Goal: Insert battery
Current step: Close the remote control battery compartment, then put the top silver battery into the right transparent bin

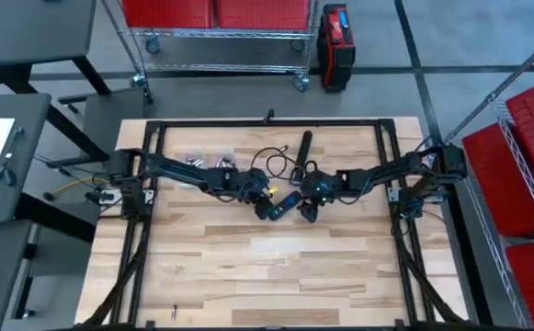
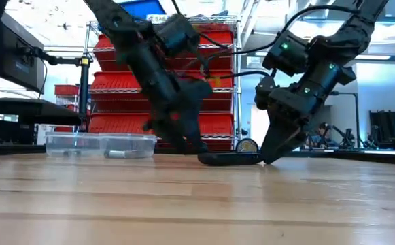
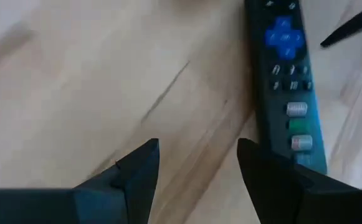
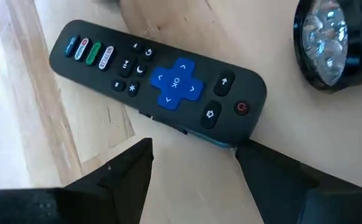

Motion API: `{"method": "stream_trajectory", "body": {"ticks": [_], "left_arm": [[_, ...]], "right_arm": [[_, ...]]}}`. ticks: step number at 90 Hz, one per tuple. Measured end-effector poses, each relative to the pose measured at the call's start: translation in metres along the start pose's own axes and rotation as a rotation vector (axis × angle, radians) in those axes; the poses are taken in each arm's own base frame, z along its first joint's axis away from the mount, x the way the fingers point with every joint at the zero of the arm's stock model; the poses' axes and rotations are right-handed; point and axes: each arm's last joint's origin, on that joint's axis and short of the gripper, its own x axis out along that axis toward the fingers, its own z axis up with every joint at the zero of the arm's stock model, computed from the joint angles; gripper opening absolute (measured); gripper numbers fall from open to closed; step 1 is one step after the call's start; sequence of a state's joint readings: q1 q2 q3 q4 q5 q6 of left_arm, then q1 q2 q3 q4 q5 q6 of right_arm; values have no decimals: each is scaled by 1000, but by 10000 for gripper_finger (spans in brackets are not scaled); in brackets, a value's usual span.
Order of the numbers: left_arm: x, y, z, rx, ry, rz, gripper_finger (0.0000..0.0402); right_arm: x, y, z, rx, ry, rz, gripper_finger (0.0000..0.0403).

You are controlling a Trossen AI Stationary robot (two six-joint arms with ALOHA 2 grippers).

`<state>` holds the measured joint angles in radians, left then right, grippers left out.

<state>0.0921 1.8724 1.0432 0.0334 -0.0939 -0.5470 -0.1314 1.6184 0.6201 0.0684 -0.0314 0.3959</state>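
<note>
A black remote point(image 4: 162, 78) with a blue pad lies buttons up on the wooden table point(image 1: 248, 267). It sits mid-table between my two grippers point(image 1: 286, 200). My left gripper point(image 3: 196, 155) is open, low over bare wood, and the remote point(image 3: 286, 81) runs along the outside of one finger. My right gripper point(image 4: 193, 155) is open just short of the remote's long edge, its tips down at the tabletop point(image 2: 268, 155). No battery shows plainly. My left gripper: one finger point(image 3: 274, 186) stands right beside the remote's lower end point(image 3: 305, 152), and I cannot tell whether they touch. My right gripper: one fingertip point(image 4: 255, 155) meets the remote's long edge point(image 4: 227, 140) near the power-button end, slanting down from the table's right. The remote lies flat on the table.
A black flashlight point(image 1: 301, 152) lies beyond the remote, its lens point(image 4: 327, 43) close to my right gripper. Clear plastic tubs point(image 2: 102, 144) with small items stand at the far left point(image 1: 202, 161). Loose cable point(image 1: 268, 156) curls behind the grippers. The near half of the table is bare wood.
</note>
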Motion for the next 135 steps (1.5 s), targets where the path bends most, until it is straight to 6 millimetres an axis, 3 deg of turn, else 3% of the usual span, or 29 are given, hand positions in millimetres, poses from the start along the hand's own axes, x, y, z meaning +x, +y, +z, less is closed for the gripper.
{"method": "stream_trajectory", "body": {"ticks": [17,37,56,65,73,82,89,102,113,122,135], "left_arm": [[15,-8,0,-44,49,-59,195],[14,-25,0,-15,30,-125,195],[8,-21,6,-25,35,-125,195],[-13,-15,26,-68,-2,-158,195],[-39,-4,57,-123,-60,-135,195],[-58,19,94,-127,-131,-68,195],[-61,42,120,-107,-160,-8,191],[-45,93,160,-98,-139,80,177],[-18,125,177,-76,-63,94,166],[6,133,183,-28,17,79,159],[36,127,185,78,94,61,150]], "right_arm": [[0,0,0,-2,0,-9,232],[-1,-2,6,6,7,-15,232],[-8,-1,18,-47,97,-57,232],[-27,2,25,-84,165,-79,232],[-53,7,35,-111,132,-88,232],[-83,4,42,-104,35,-136,232],[-107,-2,48,-87,-66,-172,232],[-140,-15,55,-35,-202,-217,232],[-155,-28,56,21,-252,-251,232],[-159,-37,55,68,-248,-278,232],[-159,-45,50,123,-185,-311,232]]}}
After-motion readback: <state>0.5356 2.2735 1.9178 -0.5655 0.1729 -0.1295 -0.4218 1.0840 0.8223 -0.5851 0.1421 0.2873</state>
